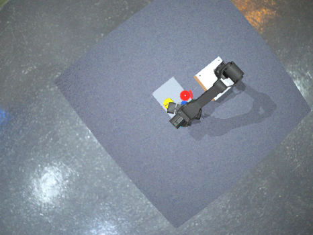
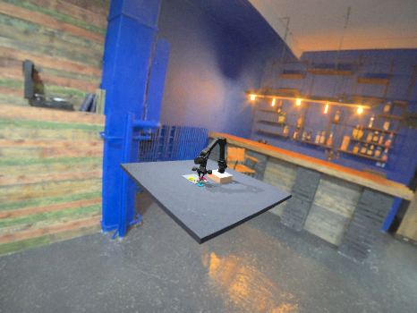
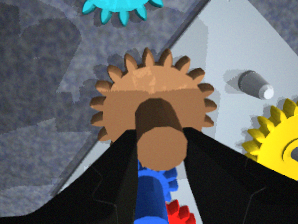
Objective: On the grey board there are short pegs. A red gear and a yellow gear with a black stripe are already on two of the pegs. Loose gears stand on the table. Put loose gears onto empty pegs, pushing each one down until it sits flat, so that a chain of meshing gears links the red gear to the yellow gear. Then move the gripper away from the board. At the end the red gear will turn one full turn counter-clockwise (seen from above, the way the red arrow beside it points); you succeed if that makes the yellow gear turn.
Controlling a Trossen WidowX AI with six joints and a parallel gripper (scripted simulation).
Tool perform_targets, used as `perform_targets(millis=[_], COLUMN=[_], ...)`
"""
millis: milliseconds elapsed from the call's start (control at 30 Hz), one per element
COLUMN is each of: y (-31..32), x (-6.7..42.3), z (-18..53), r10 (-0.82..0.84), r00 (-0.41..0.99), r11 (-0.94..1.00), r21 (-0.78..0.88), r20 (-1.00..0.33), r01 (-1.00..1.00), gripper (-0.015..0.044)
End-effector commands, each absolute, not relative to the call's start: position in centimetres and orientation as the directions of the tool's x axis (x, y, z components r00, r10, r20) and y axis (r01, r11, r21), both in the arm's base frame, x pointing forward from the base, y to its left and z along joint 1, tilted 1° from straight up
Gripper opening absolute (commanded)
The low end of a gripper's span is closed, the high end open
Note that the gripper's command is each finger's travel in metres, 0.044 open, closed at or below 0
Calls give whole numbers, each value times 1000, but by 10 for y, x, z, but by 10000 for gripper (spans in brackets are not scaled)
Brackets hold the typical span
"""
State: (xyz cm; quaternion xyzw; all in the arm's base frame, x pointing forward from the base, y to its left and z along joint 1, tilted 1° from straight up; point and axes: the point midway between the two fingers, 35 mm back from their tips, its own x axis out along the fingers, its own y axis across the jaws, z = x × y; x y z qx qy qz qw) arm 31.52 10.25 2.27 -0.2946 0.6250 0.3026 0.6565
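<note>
My gripper (image 3: 158, 137) is shut on the handle of a brown gear (image 3: 120, 110). The gear hangs level over the edge of the grey board (image 1: 168, 87) (image 3: 225, 37), and hides what is under it. A blue gear (image 1: 183, 103) (image 3: 172, 183) with an upright handle is on the board beside the red gear (image 1: 183, 95) (image 3: 177, 212), partly hidden by the brown one; its seating cannot be told. The yellow gear (image 1: 168, 101) (image 3: 277, 142) is at right in the wrist view. A bare peg (image 3: 254, 83) stands near it. A cyan gear (image 3: 122, 7) (image 2: 200, 184) is on the table off the board.
The red arrow (image 1: 191, 94) lies beside the red gear. The white-topped base block (image 1: 208, 76) (image 2: 220, 177) stands behind the board under the arm. The arm covers part of the board in the top view.
</note>
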Motion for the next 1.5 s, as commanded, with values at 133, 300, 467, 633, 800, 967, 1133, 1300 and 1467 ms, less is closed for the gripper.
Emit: perform_targets(millis=[133, 300, 467, 633, 800, 967, 1133, 1300, 1467], y=[103, 103, 103, 102, 118, 160, 165, 166, 166], x=[316, 316, 316, 315, 325, 344, 347, 347, 348], z=[22, 25, 46, 71, 64, 66, 60, 43, 41], r10=[30, 30, 30, 30, 31, 35, 35, 35, 35], r00=[36, 36, 36, 36, 42, 40, 38, 38, 38], r11=[667, 728, 735, 745, 719, 691, 689, 689, 689], r21=[-7, -3, -2, -2, -7, -5, -4, -4, -4], r20=[-999, -999, -999, -999, -999, -999, -999, -999, -999], r01=[-745, -686, -678, -667, -695, -723, -725, -725, -725], gripper=[79, 140, 140, 140, 245, 376, 440, 440, 440])
